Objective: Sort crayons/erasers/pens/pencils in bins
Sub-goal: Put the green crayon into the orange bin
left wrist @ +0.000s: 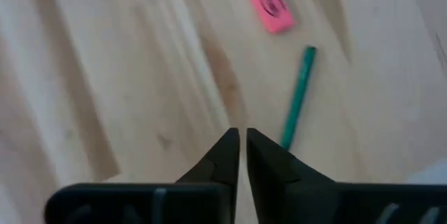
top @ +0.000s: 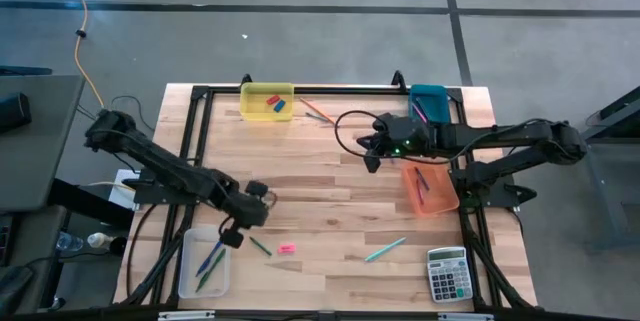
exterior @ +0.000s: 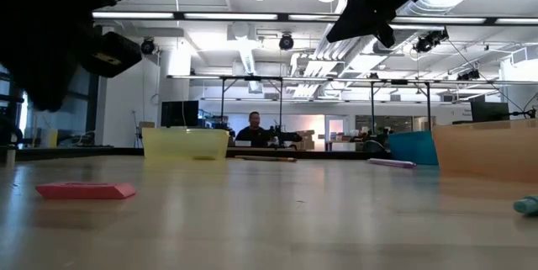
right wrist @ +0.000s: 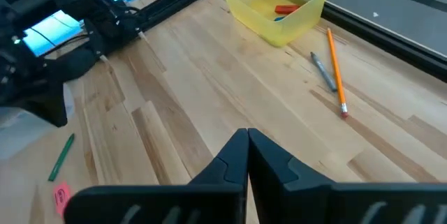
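My left gripper (left wrist: 242,137) is shut and hovers above the bare wood near the table's front left, touching nothing. Just ahead of it lie a green crayon (left wrist: 298,98) and a pink eraser (left wrist: 269,2), flat on the table; both also show from above, the crayon (top: 260,246) and the eraser (top: 287,249). My right gripper (right wrist: 247,137) is shut and held in the air over the table's middle right (top: 370,158). The yellow bin (top: 267,101) at the far edge holds a blue and a red eraser. The clear bin (top: 205,261) holds thin sticks.
A teal bin (top: 428,101) stands at the far right, and an orange bin (top: 430,187) sits below the right arm. An orange pencil (right wrist: 335,63) and a grey pen (right wrist: 323,70) lie beside the yellow bin. A teal pen (top: 385,250) and a calculator (top: 447,274) lie front right.
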